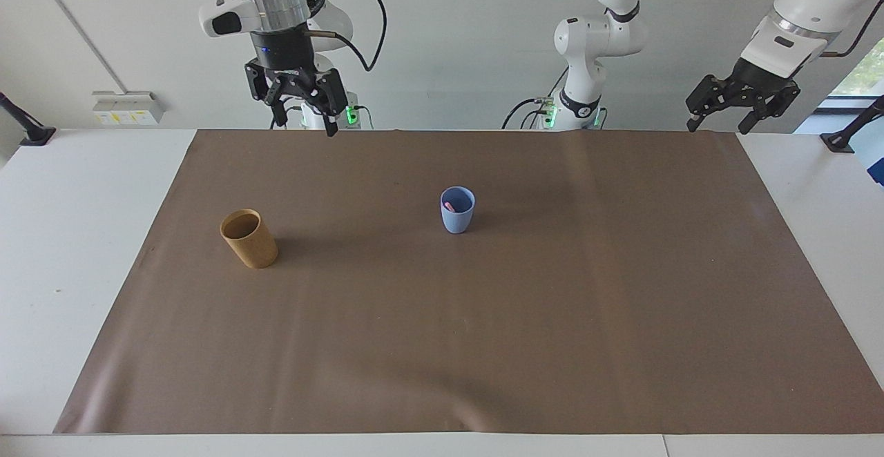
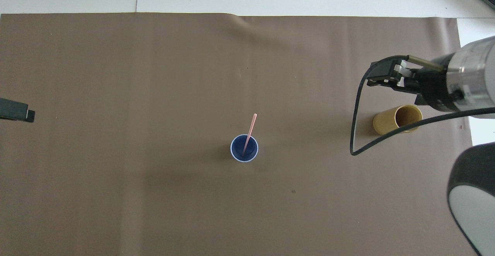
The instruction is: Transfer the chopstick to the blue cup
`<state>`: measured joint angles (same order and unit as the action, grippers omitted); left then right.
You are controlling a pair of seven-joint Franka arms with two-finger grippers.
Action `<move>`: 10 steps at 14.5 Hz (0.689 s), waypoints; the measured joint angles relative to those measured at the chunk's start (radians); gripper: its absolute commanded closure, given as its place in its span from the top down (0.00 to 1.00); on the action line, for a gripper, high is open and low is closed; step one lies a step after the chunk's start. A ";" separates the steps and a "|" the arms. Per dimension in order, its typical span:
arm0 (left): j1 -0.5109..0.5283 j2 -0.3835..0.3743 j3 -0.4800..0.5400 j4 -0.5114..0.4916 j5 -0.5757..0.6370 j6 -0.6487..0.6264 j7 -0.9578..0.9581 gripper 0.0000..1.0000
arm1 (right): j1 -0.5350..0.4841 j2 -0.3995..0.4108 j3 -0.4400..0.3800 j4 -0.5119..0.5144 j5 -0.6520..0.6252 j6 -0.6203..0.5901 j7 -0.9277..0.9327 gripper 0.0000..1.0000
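Looks done: chopstick (image 2: 249,134) standing in blue cup (image 2: 244,148), right end effector (image 1: 302,113) open and empty, raised above desk edge, left end effector (image 1: 740,108) open, empty, waiting.

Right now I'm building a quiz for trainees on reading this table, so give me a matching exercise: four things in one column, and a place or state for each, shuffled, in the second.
Things:
1. thin pink chopstick
2. small light-blue matte cup
3. tall tan-brown cylindrical cup
4. right end effector

Places or states:
A. upright near the middle of the brown mat
B. open, raised in the air, holding nothing
C. standing inside a cup, leaning on its rim
D. toward the right arm's end of the table

Pairs: 1-C, 2-A, 3-D, 4-B
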<state>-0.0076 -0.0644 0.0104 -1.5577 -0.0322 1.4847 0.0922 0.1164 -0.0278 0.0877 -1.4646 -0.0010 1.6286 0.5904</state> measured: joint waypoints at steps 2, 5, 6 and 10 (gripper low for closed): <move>0.000 0.000 0.000 0.000 0.000 0.000 0.000 1.00 | -0.048 -0.022 -0.002 0.001 0.007 -0.025 -0.034 1.00; 0.000 0.000 -0.001 0.000 0.000 0.001 0.000 1.00 | -0.114 -0.033 -0.014 0.000 0.008 -0.062 -0.114 1.00; 0.000 0.000 -0.003 0.000 0.000 0.002 0.000 1.00 | -0.128 -0.033 -0.027 -0.003 0.008 -0.072 -0.156 1.00; 0.000 0.000 -0.003 0.000 0.000 0.017 0.026 1.00 | -0.162 -0.029 -0.058 -0.073 0.008 -0.079 -0.275 1.00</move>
<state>-0.0077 -0.0644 0.0070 -1.5577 -0.0322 1.5012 0.1180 -0.0456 -0.0573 0.0300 -1.5380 0.0069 1.5501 0.3156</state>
